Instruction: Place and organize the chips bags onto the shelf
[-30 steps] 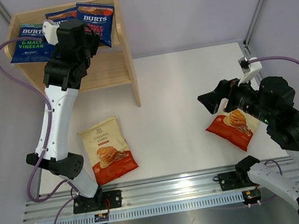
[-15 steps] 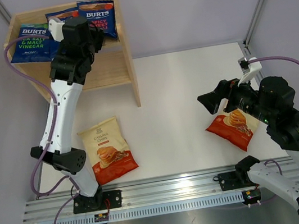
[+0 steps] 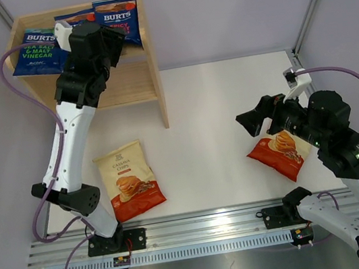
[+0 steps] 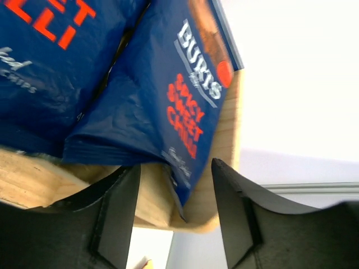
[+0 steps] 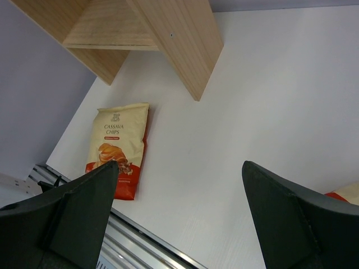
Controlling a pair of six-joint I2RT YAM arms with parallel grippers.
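Presently: left end effector point(image 4: 174, 166), jaws parted, empty, just below blue chilli bag point(image 4: 179, 101) on shelf point(image 3: 132, 87) top tier. Right end effector point(image 5: 179, 168), parted, empty, over table point(image 3: 217, 115). Left cream bag point(image 3: 130, 182), right cream bag point(image 3: 280, 154) on table: likely light, slippery, crushable; pinch sealed edge.

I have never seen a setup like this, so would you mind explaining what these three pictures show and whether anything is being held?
These are two robot arms bolted to a white table, each ending in a two-finger gripper. One picture looks down from above and behind them; the other two come from wrist cameras, with each gripper's dark fingers at the bottom. The left arm stretches up to a wooden shelf where three blue chips bags stand; the left gripper is open, one bag's corner hanging between its fingers, not gripped. The right gripper is open and empty. One cream bag lies by the left arm, another cream bag beside the right arm.
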